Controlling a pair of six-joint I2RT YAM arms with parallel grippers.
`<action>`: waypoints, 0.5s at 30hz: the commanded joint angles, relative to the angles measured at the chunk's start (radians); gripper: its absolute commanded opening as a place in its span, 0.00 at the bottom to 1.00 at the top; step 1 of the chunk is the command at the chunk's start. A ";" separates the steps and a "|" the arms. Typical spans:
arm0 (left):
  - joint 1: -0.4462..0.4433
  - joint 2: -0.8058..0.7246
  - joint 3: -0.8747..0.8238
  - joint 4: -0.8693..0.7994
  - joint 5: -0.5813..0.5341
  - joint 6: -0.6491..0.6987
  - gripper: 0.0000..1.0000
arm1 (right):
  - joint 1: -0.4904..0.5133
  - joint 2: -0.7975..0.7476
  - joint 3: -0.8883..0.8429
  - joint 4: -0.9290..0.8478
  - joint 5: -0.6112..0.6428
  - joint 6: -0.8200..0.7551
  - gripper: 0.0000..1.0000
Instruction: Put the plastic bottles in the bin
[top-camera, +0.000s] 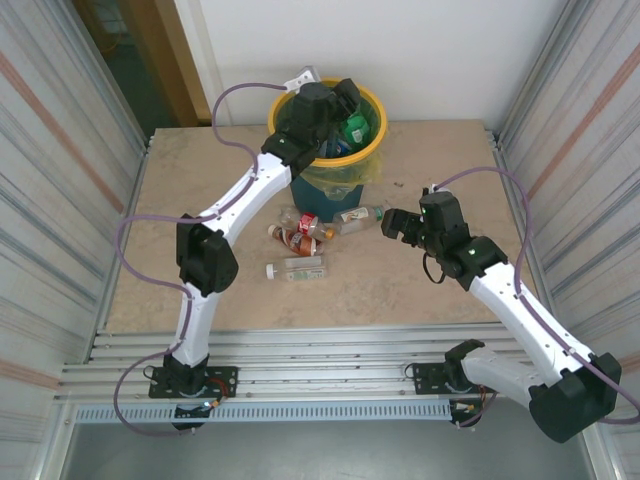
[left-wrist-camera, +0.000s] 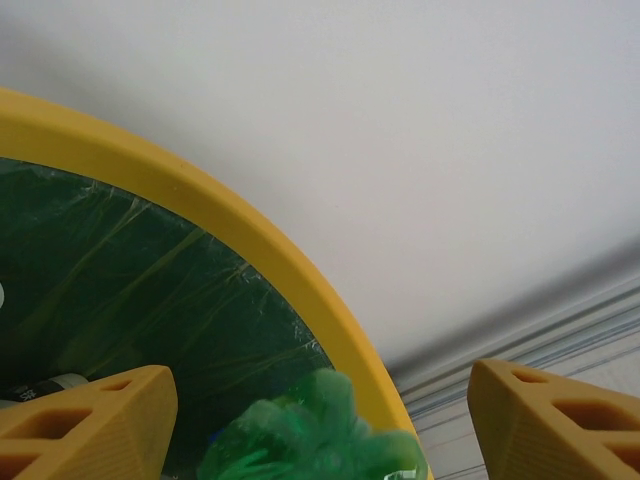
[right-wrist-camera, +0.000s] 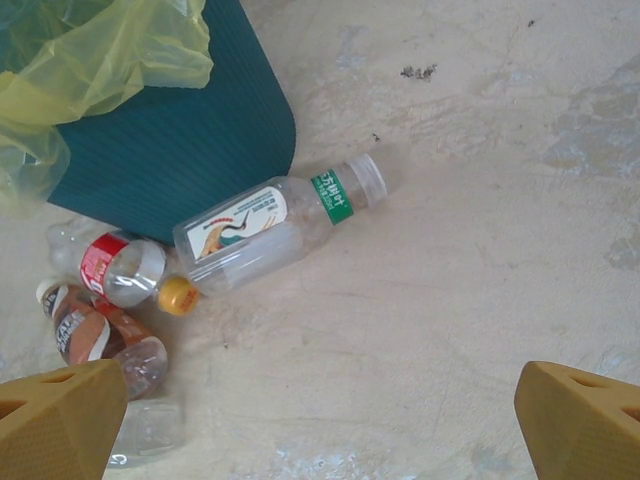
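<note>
The bin (top-camera: 372, 150), dark teal with a yellow rim (left-wrist-camera: 250, 240) and a yellow-green liner (right-wrist-camera: 90, 60), stands at the back of the table. My left gripper (top-camera: 335, 100) hangs over its mouth, open. A blurred green bottle (left-wrist-camera: 310, 435) lies loose between its yellow fingers (left-wrist-camera: 90, 420), touching neither, and it shows inside the bin (top-camera: 355, 128). Several bottles lie in front of the bin: a clear white-labelled one (right-wrist-camera: 270, 225), a red-labelled one (right-wrist-camera: 115, 270), a brown one (right-wrist-camera: 95, 335) and a clear white-capped one (top-camera: 295, 268). My right gripper (top-camera: 395, 225) is open and empty, just right of them.
Corrugated metal walls close in both sides of the beige table (top-camera: 400, 290), and a white wall (left-wrist-camera: 420, 120) rises behind the bin. The left arm's purple cable (top-camera: 235, 95) loops beside the bin. Bare tabletop (right-wrist-camera: 420, 330) lies under the right gripper.
</note>
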 joint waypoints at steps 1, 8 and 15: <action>-0.008 -0.015 0.021 0.007 -0.046 0.043 0.77 | 0.006 0.008 -0.002 -0.006 0.007 0.025 0.98; -0.009 -0.039 -0.014 0.009 -0.080 0.096 0.57 | 0.007 0.018 -0.001 0.005 -0.005 0.031 0.98; -0.010 -0.062 -0.078 0.016 -0.058 0.121 0.47 | 0.010 0.026 0.001 0.009 -0.008 0.035 0.98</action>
